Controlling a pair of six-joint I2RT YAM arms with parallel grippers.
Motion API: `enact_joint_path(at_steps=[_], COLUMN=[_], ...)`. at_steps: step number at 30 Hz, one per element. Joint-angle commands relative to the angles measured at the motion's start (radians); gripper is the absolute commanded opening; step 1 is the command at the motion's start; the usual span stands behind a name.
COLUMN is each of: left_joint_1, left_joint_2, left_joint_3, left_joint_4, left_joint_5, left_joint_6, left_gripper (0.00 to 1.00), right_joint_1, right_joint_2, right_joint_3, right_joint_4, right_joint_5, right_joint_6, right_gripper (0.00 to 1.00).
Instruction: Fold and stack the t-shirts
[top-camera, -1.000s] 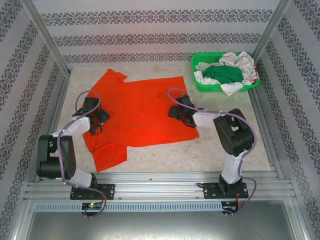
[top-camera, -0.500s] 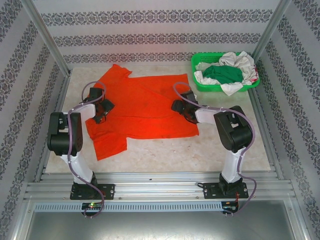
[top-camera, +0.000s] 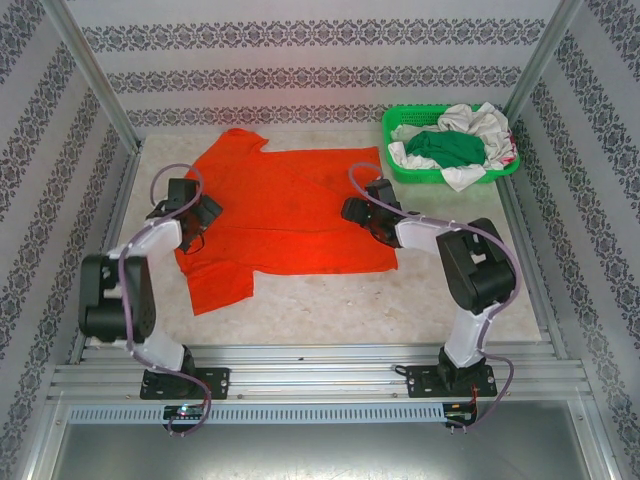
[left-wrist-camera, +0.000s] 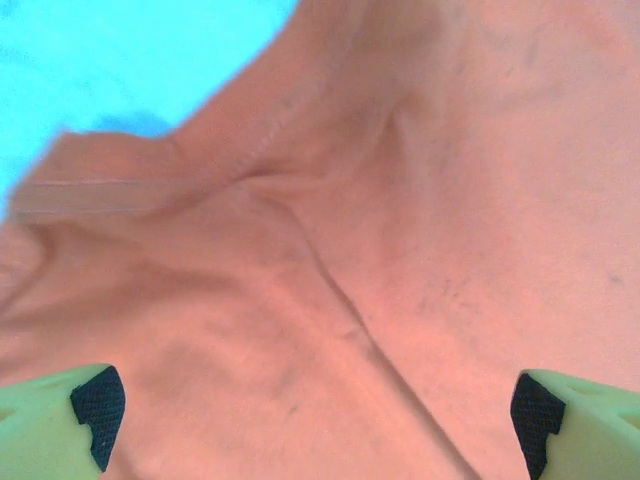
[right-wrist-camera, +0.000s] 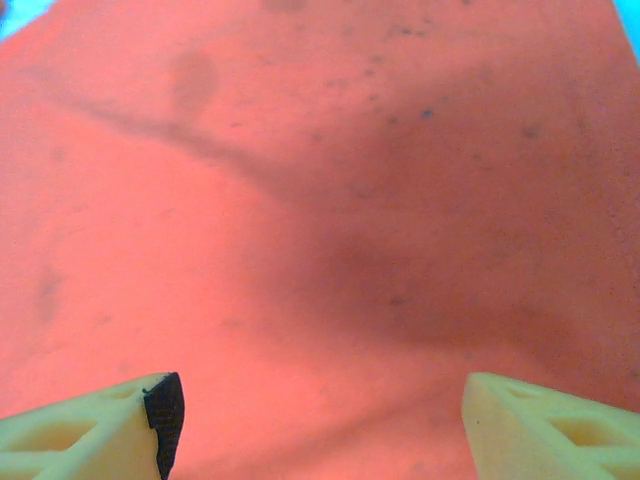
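**Left gripper** (top-camera: 196, 226)
- Jaws spread wide, nothing between them.
- Top view: it sits at the left edge of the orange shirt (top-camera: 285, 215), between the two sleeves, mid-left of the frame.
- Wrist view: its two yellow-green fingers (left-wrist-camera: 40, 425) stand in the bottom corners of the frame, black pads facing inward. Only orange cloth lies under the gap.
- A seam and a crease run diagonally down the frame. A sleeve hem lies at upper left, with pale blue surface beyond it.
- Cannot tell whether the tips touch the cloth.

**Right gripper** (top-camera: 352, 210)
- Open, holding nothing.
- Top view: it is over the right part of the orange shirt, just right of centre.
- Wrist view: the fingers (right-wrist-camera: 80, 430) come in at lower left and lower right, a little further in from the corners than the left pair. A black pad shows on the left finger.
- Between them lies smooth orange cloth with small dark specks and a soft shadow.
- Contact with the cloth: cannot tell.

**Orange shirt**
- Spread flat on the table (top-camera: 330, 310), centre-left of the top view.
- One sleeve points to the upper left, the other to the lower left. The body reaches right as far as the right gripper.

**Basket** (top-camera: 440, 178)
- Green plastic, upper right of the top view, just beyond the orange shirt's upper right corner.
- A green shirt (top-camera: 445, 148) lies bunched on a crumpled white shirt (top-camera: 478, 120).
- White cloth hangs over the front rim.
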Motion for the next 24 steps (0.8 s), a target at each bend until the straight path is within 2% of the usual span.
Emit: enact_joint_path(at_steps=[1,6,10,12,17,24], left_joint_1=[0.012,0.009,0.002,-0.004,-0.017,-0.017], left_joint_2=[-0.151,-0.320,-0.399,-0.407,-0.382,-0.250], left_joint_3=[-0.078,-0.196,-0.271,-0.290,-0.320,-0.273], left_joint_4=[-0.110,-0.323,-0.408,-0.429,-0.434,-0.428], left_joint_5=[-0.087,-0.024,0.057,0.086,0.066,0.044], left_joint_6=[-0.045,-0.201,-0.295,-0.314,-0.372,-0.372], left_gripper=[1.00,0.79,0.64,0.62,0.55,0.52], right_joint_1=[0.040,0.083,0.103,0.109,0.108,0.105], right_joint_2=[-0.086,-0.177,-0.217,-0.218,-0.196,-0.180], right_joint_3=[-0.046,-0.123,-0.160,-0.163,-0.149,-0.137], right_joint_4=[0.028,0.016,0.001,-0.007,-0.008,0.000], right_joint_5=[-0.044,-0.051,-0.049,-0.049,-0.048,-0.070], right_joint_6=[-0.021,-0.007,0.002,0.002,0.002,0.015], right_gripper=[0.74,0.74,0.74,0.74,0.74,0.74])
